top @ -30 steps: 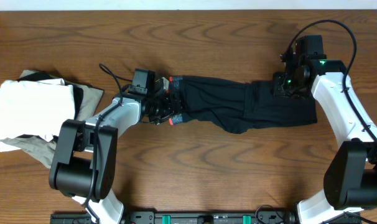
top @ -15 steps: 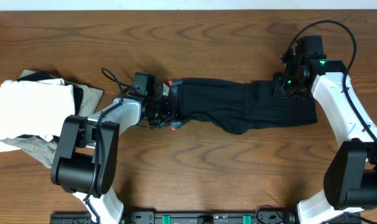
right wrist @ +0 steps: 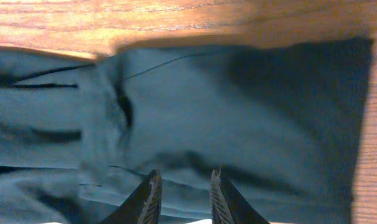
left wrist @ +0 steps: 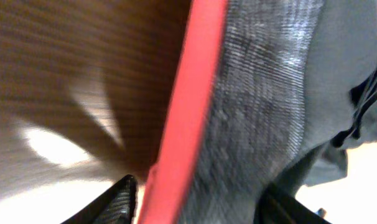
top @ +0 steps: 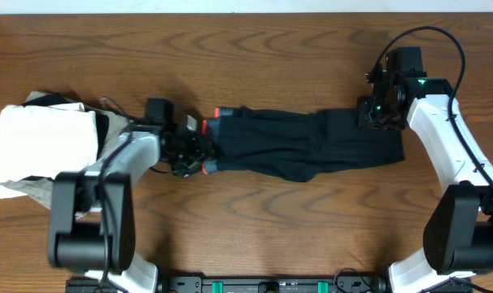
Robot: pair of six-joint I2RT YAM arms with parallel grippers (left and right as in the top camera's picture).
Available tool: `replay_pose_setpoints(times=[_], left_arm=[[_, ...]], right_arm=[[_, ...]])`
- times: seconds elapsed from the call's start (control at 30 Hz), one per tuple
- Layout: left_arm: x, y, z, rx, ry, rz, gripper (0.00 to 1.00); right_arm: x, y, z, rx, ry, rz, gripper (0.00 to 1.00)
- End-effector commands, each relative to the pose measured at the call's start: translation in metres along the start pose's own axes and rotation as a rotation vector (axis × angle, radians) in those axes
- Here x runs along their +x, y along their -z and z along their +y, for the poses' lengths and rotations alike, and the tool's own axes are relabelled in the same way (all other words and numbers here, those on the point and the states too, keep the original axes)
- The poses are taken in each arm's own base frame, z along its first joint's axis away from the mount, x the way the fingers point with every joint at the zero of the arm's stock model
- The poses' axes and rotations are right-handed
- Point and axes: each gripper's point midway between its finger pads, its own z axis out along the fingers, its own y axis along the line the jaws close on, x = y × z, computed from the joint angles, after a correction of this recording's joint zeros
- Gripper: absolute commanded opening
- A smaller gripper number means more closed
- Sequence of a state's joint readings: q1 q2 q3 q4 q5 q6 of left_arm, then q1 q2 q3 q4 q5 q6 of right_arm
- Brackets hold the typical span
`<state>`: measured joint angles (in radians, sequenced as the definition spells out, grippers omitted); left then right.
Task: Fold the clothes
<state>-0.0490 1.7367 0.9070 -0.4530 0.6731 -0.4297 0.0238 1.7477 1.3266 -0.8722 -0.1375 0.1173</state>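
The black leggings lie stretched out across the table's middle. Their grey waistband with coral-red trim is at the left end. My left gripper is part open at that waistband end; in the left wrist view the band fills the gap between the fingers. My right gripper is at the far right end of the leggings, hovering above them. In the right wrist view its fingers stand a little apart with dark fabric below them.
A white folded garment lies on an olive-grey one at the left edge, close behind my left arm. The bare wooden table shows in front of and behind the leggings.
My left gripper has moved left with the waistband, pulling the leggings longer and straighter. Their right end slid slightly left. The right arm has not moved.
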Motion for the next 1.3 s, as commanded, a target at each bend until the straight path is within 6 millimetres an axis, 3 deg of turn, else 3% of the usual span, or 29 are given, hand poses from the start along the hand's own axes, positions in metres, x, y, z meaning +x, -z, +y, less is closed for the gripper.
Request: replay_pose_setpoints(times=[0.0, 0.1, 0.27, 0.47, 0.7, 1.0, 1.27], left_arm=[[-0.007, 0.022, 0.003, -0.017, 0.124, -0.072, 0.72], [0.005, 0.022, 0.002, -0.007, 0.246, -0.02, 0.83], [0.027, 0.019, -0.009, 0.041, 0.268, 0.081, 0.84], [0.044, 0.03, 0.006, 0.007, 0.417, 0.147, 0.85], [0.039, 0.029, 0.0, 0.051, 0.461, 0.137, 0.86], [0.022, -0.001, 0.005, 0.224, 0.616, 0.042, 0.86], [0.022, -0.013, 0.003, 0.327, 0.596, -0.016, 0.86]], right_arm=[[0.002, -0.002, -0.001, 0.008, 0.021, 0.008, 0.25], [0.002, -0.002, -0.001, 0.008, 0.021, 0.009, 0.25], [0.002, -0.002, -0.001, 0.008, 0.02, 0.012, 0.25], [0.005, -0.002, -0.002, 0.01, 0.027, 0.021, 0.26], [0.005, -0.002, -0.002, 0.009, 0.027, 0.021, 0.26], [0.006, -0.002, -0.002, 0.01, 0.026, 0.027, 0.26], [0.007, -0.002, -0.005, 0.012, 0.032, 0.032, 0.26]])
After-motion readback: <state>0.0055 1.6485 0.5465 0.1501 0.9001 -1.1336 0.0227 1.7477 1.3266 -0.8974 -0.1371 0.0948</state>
